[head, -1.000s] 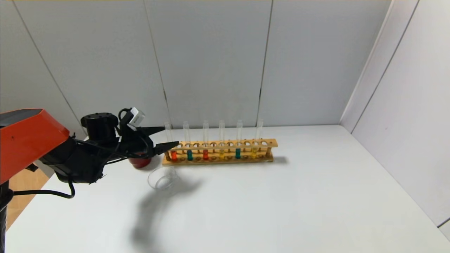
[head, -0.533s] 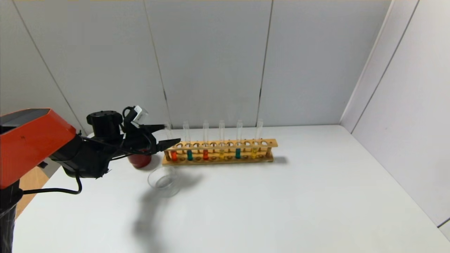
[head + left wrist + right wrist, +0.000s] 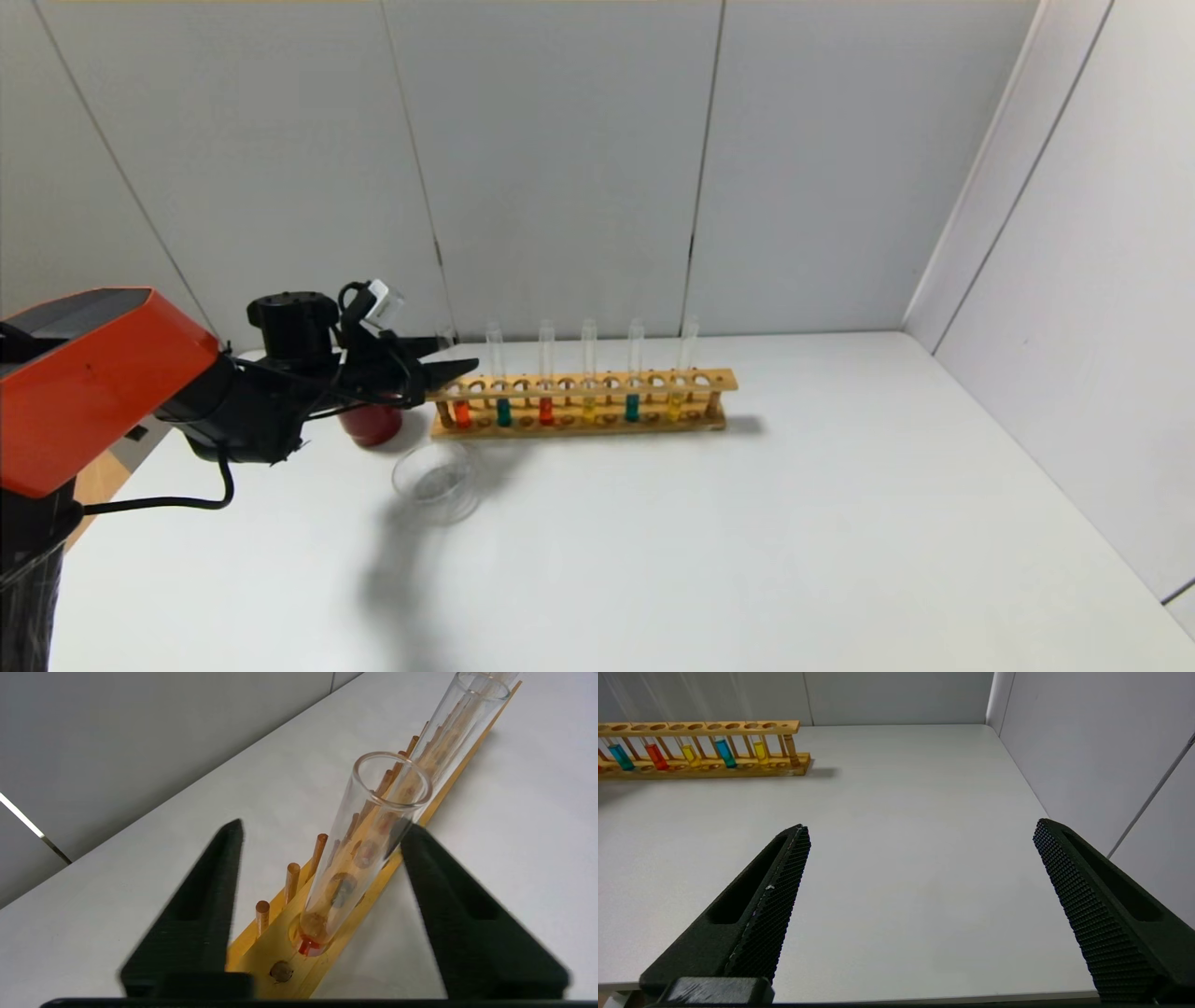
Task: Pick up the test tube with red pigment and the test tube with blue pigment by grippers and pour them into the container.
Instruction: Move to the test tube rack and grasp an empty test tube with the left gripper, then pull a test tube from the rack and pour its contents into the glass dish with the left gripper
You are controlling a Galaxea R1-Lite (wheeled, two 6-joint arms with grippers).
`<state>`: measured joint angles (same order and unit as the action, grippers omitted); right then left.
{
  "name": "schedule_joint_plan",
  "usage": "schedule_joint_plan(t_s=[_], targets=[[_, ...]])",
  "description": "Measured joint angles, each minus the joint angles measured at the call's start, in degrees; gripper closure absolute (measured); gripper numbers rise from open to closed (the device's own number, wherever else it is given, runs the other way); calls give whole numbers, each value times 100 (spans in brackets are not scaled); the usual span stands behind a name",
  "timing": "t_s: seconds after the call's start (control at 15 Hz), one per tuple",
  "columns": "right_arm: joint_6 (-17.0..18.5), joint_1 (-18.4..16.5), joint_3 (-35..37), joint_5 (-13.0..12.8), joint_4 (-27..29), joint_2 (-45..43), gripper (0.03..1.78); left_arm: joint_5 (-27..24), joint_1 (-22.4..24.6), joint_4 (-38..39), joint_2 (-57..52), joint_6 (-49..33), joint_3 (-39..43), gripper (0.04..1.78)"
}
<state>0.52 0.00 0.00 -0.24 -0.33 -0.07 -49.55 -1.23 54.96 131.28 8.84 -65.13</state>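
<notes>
Left claw held apart, red tube framed between jaws, seated upright in rack end hole; untouched yet. Dish below claw. Right claw parked wide, clear of rack.

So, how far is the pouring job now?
Nothing is poured yet: the dish looks empty. In hand: the open left gripper straddles the end red tube, which stands in the rack. Left: gripping it, the blue tube, both pours. The right gripper waits open.
</notes>
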Motion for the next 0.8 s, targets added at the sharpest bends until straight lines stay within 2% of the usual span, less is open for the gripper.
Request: schedule_joint_plan(t_s=[0.13, 0.27, 0.8], targets=[[0, 0, 0, -2, -2, 0, 6, 0, 0, 4, 13, 0, 0, 119], [0, 0, 0, 0, -2, 0, 6, 2, 0, 20, 13, 2, 4, 146], [0, 0, 0, -2, -2, 0, 6, 196, -17, 26, -623, -240, 276, 149]])
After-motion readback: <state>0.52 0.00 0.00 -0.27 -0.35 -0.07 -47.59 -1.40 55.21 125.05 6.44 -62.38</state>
